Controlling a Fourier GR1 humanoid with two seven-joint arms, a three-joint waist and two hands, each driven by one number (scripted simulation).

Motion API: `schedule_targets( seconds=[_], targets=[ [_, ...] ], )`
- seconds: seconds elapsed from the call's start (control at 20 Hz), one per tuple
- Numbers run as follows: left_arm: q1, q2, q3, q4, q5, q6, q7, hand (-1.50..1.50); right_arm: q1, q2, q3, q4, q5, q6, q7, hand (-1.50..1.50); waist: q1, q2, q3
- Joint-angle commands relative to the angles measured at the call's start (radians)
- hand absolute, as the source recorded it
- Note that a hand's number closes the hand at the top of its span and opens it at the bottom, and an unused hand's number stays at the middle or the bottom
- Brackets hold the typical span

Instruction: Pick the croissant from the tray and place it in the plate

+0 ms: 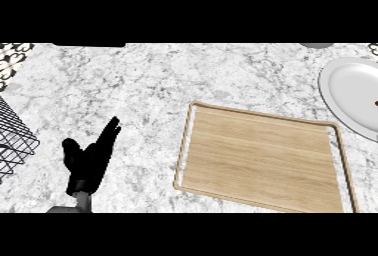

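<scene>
Croissant out of plain view: tray bare, a brown speck at the plate's edge

Croissant is not clearly visible anywhere on the marble table (133, 85). The wooden tray (262, 160) lies right of centre with its flat board bare; nothing rests on it. The white plate (351, 95) sits beyond the tray's far right corner, partly cut off by the view's right edge. At that edge, on the plate's surface, a small brown speck (376, 103) shows. It may be the tip of the croissant already lying in the plate, but too little of it appears to say so with certainty.

As a judgement from the task alone, a croissant is light, soft and flaky. It would crush or shed crumbs under a hard squeeze, so it is best taken across its thick middle, with fingers on one long side and the thumb on the other, not by its thin, brittle tips. Its crust is dry, so slipping is unlikely.

The left robot hand (87, 160) rests over the table at the lower left, well apart from the tray, its fingers straight and pointing up, holding nothing. The right robot hand does not show at all. A black wire rack (15, 142) stands at the left edge.

No brand, label or readable writing appears on the tray, the plate or the table.
</scene>
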Motion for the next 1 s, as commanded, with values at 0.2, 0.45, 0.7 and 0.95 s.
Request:
schedule_targets(
  seconds=[0.2, 0.45, 0.7, 0.95],
  targets=[
    [0.005, -0.026, -0.001, 0.045, 0.002, 0.01, 0.013, 0.0, -0.008, -0.007, 0.006, 0.033, -0.181, -0.338, -0.198, -1.5, -0.015, -0.002, -0.005],
    [0.025, -0.015, 0.0, 0.031, 0.011, -0.016, 0.001, 0.0, -0.005, 0.044, -0.007, -0.003, -0.188, -0.5, -0.187, -1.5, -0.012, -0.005, -0.008],
    [0.018, -0.024, 0.014, 0.048, -0.013, 0.022, 0.006, 0.0, 0.034, 0.139, 0.095, -0.113, -0.375, -0.513, -0.25, -1.5, -0.041, -0.017, -0.008],
    [0.019, -0.019, 0.035, 0.08, 0.005, 0.001, -0.003, 0.0, 0.13, 0.294, 0.303, -0.296, -0.502, -0.497, -0.277, -1.5, -0.06, -0.024, -0.011]
  ],
)
